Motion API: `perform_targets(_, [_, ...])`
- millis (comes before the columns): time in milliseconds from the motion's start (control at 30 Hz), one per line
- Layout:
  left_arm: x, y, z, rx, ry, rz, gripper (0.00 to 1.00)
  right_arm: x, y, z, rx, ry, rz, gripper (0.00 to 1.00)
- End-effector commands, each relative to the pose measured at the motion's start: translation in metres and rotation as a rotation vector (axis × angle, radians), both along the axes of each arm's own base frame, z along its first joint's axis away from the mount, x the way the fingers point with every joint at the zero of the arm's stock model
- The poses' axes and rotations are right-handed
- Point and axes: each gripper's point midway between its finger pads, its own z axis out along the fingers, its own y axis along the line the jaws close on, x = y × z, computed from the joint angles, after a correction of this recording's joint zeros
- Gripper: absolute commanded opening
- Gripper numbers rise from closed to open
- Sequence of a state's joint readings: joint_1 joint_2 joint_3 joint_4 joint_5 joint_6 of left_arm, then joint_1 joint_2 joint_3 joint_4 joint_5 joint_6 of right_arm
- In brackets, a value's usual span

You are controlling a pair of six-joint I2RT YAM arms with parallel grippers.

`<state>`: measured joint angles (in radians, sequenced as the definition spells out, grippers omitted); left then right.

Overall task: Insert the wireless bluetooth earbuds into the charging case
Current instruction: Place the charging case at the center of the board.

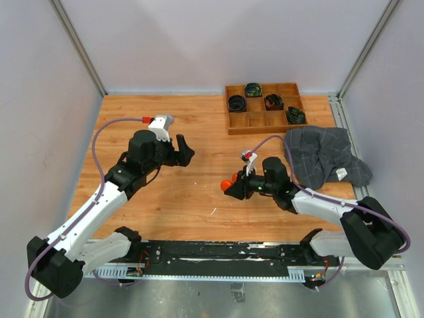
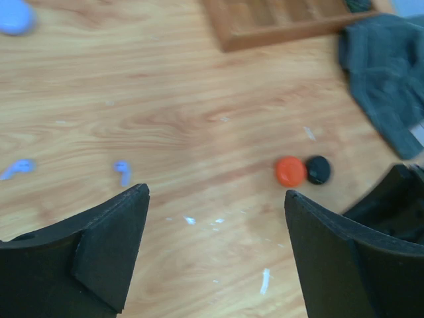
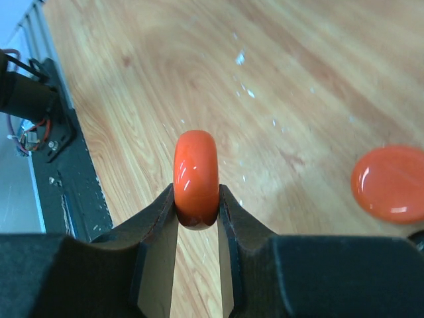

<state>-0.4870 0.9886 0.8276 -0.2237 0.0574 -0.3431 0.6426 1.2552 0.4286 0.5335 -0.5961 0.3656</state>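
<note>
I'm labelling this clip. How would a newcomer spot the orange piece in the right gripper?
Find the grey cloth on the wooden table; the right gripper is left of it. Its fingers pinch a glossy orange piece edge-on, unlike the orange disc lying flat nearby.

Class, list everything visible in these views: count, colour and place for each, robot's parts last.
table: one, light wood, under everything.
compartment tray: one, brown wood, far right.
dark bundles: four, blackish, each in its own tray compartment.
cloth: one, grey checked, crumpled near the tray.
lilac earbuds: two, lilac, apart on the table.
lilac rounded item: one, lilac, blurred, on table.
held orange disc: one, orange, edge-on in right pincer.
loose orange disc: one, orange, flat on table.
black round piece: one, black, beside loose orange disc.
white slivers: several, white, scattered on table.
left pincer: one, black, open, empty.
right pincer: one, black, shut on held orange disc.
</note>
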Motion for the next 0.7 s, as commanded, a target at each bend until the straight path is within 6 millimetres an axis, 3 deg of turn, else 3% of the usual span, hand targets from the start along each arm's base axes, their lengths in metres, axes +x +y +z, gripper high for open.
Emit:
perform_targets(0, [0.015, 0.061, 0.015, 0.194, -0.078, 0.253, 0.90, -0.002, -0.022, -0.038, -0.170, 0.213, -0.086, 0.04])
perform_targets(100, [0.016, 0.079, 0.021, 0.235, -0.118, 0.329, 0.93, -0.007, -0.030, -0.055, -0.228, 0.292, -0.124, 0.05])
perform_targets(200, [0.017, 0.093, 0.016, 0.252, -0.136, 0.395, 0.95, -0.009, -0.039, -0.069, -0.283, 0.354, -0.169, 0.06])
perform_targets(433, [0.015, 0.107, 0.000, 0.267, -0.103, 0.432, 0.97, -0.017, -0.064, -0.092, -0.364, 0.468, -0.273, 0.08])
perform_targets(667, [0.016, 0.112, -0.002, 0.258, -0.093, 0.444, 0.97, -0.011, -0.085, -0.095, -0.402, 0.466, -0.369, 0.30])
